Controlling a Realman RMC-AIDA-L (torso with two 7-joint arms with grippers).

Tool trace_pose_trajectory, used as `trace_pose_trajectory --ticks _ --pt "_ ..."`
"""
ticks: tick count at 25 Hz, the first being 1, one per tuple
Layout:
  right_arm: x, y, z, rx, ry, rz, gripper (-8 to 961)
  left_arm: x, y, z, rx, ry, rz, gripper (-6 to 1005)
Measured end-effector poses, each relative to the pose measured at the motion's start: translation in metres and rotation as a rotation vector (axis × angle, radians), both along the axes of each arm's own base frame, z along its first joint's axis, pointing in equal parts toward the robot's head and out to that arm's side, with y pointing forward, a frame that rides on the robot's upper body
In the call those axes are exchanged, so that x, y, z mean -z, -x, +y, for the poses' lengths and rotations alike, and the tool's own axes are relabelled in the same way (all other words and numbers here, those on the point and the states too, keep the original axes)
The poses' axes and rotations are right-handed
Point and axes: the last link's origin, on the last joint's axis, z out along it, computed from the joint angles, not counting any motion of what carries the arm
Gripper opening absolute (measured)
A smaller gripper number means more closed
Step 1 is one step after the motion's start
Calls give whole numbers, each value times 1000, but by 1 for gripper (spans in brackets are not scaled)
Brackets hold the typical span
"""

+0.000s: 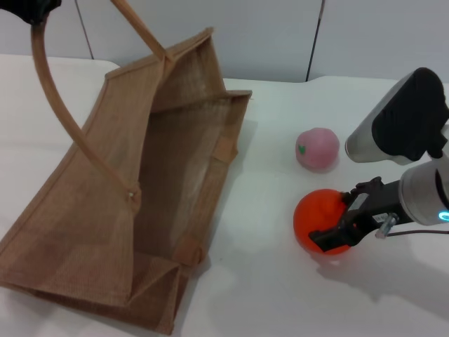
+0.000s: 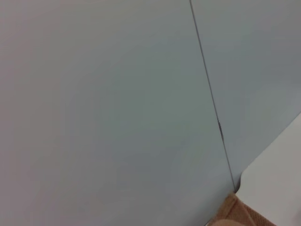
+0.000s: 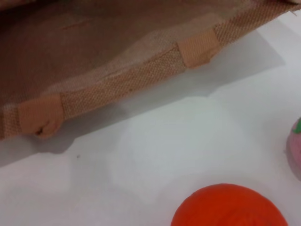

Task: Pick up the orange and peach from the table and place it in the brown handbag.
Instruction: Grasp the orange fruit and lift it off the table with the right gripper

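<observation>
Orange [image 1: 321, 219] sat nearest me on the white table [image 1: 266, 295], and my right gripper [image 1: 342, 226] had its dark fingers [image 1: 330, 236] open around its right flank, not yet closed on it as it rested on the table. Peach [image 1: 318, 148] lay just beyond at twelve o'clock from the orange, apart from it. At nine o'clock the brown handbag [image 1: 133, 203] gaped, tilted open toward me. I judged the open fingers off-centre, so the round fruit could roll out as they closed, or nudge the peach. My right arm reached in low from three o'clock, wrist tilted steeply down. My left gripper [image 1: 31, 10] was high at eleven o'clock, by a handle [image 1: 63, 112]; its fingers were nearly closed, seemingly on it.
</observation>
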Motion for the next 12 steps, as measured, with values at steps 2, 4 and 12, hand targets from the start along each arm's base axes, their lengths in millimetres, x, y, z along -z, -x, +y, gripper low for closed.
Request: trace_pose_trajectory --ticks 2,4,12 --pt "0 1 1 -1 -6 2 886 0 0 0 0 2 -1 95" --pt "-1 2 3 -2 -12 5 886 1 0 0 -1 4 -2 95" --pt "-5 4 7 -3 -29 13 884 4 3 3 -11 20 -9 95"
